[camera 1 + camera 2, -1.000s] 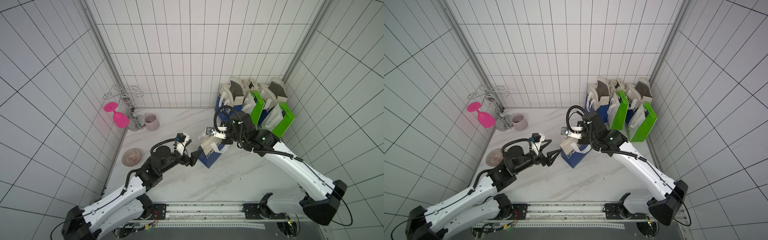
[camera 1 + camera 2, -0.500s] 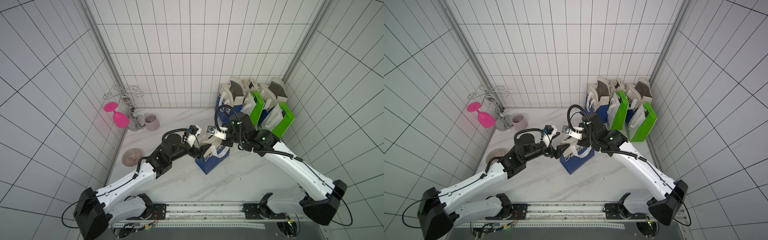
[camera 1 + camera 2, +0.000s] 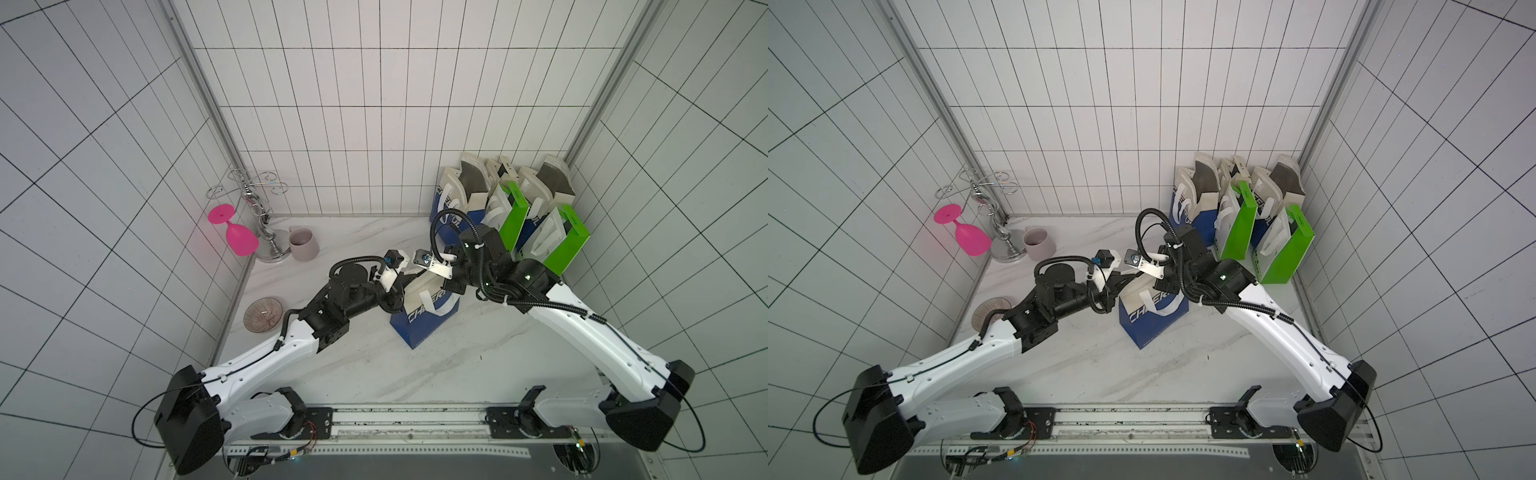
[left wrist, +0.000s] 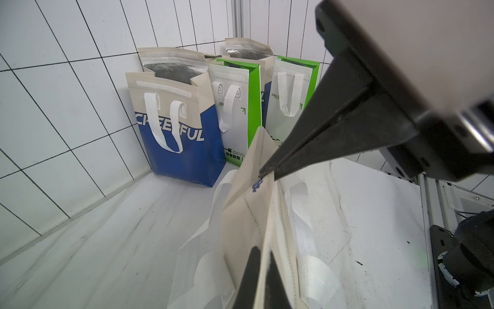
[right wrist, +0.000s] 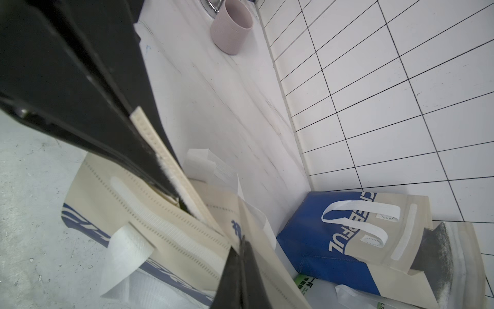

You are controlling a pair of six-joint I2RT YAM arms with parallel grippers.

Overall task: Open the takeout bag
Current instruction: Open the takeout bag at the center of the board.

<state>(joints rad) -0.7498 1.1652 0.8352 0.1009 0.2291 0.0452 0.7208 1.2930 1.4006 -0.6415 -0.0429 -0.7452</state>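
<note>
Blue and cream bag [image 3: 424, 320] stands near the spare bags [image 3: 511, 216], on the robot's side of them. At its top, the left gripper [image 4: 263, 254] and the right gripper [image 4: 267, 175] each pinch one flap. Pulling too hard could tip it over, or the cloth could slip out.

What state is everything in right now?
blue-and-cream fabric takeout bag, mid-table: standing, mouth not yet spread.
left gripper: shut on its top edge.
right gripper: shut on its top edge.
blue-and-cream bags in the corner: upright, tops open, silver lining showing.
green-and-white bags: upright, tops open.
pale pink cup: upright, looks empty.
bright pink goblet: inverted, tilted beside chrome stand.
ribbed brown dish: lying flat.
</note>
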